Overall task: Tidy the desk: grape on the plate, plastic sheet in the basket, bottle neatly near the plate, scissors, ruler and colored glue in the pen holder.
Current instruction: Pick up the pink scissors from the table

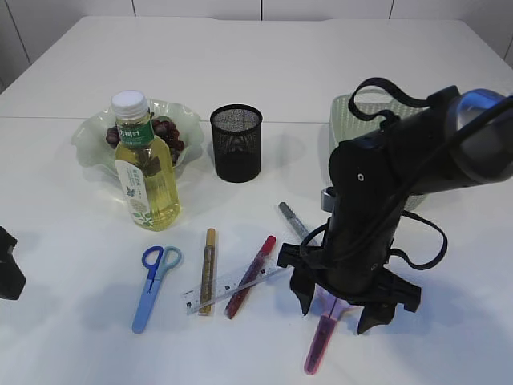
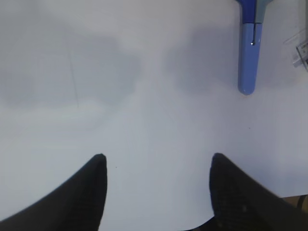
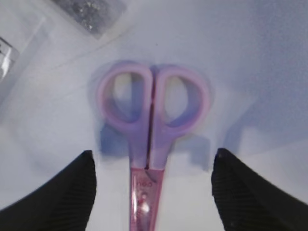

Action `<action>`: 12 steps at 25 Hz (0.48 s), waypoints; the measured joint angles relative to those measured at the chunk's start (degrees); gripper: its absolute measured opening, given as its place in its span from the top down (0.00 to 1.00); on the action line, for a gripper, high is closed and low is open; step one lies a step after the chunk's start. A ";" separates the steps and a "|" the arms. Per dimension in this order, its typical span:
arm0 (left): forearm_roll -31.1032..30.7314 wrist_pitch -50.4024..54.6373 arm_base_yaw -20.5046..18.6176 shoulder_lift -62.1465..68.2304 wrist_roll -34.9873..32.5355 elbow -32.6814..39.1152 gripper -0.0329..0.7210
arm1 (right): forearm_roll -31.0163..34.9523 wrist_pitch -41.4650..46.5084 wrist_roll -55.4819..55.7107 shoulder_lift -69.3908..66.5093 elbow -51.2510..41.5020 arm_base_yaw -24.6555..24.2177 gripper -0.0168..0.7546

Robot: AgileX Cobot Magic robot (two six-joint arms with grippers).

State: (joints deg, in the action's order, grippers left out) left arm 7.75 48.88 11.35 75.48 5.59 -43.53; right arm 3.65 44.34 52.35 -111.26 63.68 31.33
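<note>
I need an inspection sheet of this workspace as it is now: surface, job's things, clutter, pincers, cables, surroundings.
Surface: white table, no spills seen.
Job's things: grapes already on the green plate; bottle upright in front of the plate; mesh pen holder looks empty; blue scissors, pink scissors, clear ruler and glue pens lying flat; green basket behind the right arm; plastic sheet not identified.
Clutter: nothing seen.
Pincers: right pincer open, straddling the pink scissors; left pincer open over bare table.
Cables: black cable loops on the right arm.
Surroundings: pale wall panels.
</note>
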 joint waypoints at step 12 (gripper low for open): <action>0.00 0.00 0.00 0.00 0.00 0.00 0.36 | 0.00 -1.19 0.00 -1.39 0.00 0.00 0.23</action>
State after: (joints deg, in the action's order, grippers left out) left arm 7.75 48.88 11.35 75.48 5.59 -43.53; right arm 3.65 43.15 52.35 -112.66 63.68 31.33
